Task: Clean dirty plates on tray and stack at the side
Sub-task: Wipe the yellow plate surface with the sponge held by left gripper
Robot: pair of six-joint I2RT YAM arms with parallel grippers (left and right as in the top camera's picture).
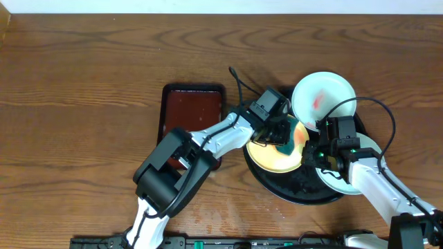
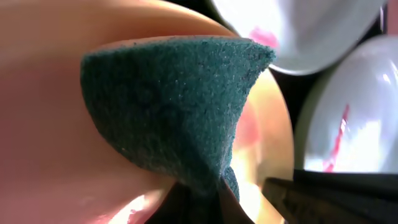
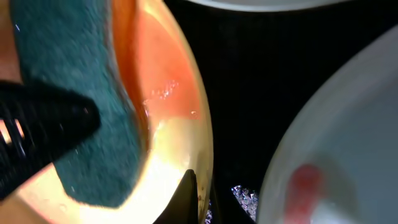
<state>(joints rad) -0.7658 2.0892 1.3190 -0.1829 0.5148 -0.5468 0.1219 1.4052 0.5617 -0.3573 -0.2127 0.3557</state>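
on the wooden worktop (image 1: 83,83), in the black tray (image 1: 297,195), we scrub the pale yellow plate (image 1: 268,159), left fingers (image 1: 281,136) clamping a green pad (image 2: 168,106), right fingers (image 1: 310,146) seemingly pinching its rim; its reddish smear (image 3: 163,93) needs wiping next.

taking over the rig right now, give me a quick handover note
Left gripper: shut on the green pad, pressed on the yellow plate.
Right gripper: appears to pinch that plate's rim.
All three plates are on the black tray. The upper white plate and lower white plate both show red smears.
Done: nothing stacked.
Left: finish yellow, wipe both whites, stack beside the tray.
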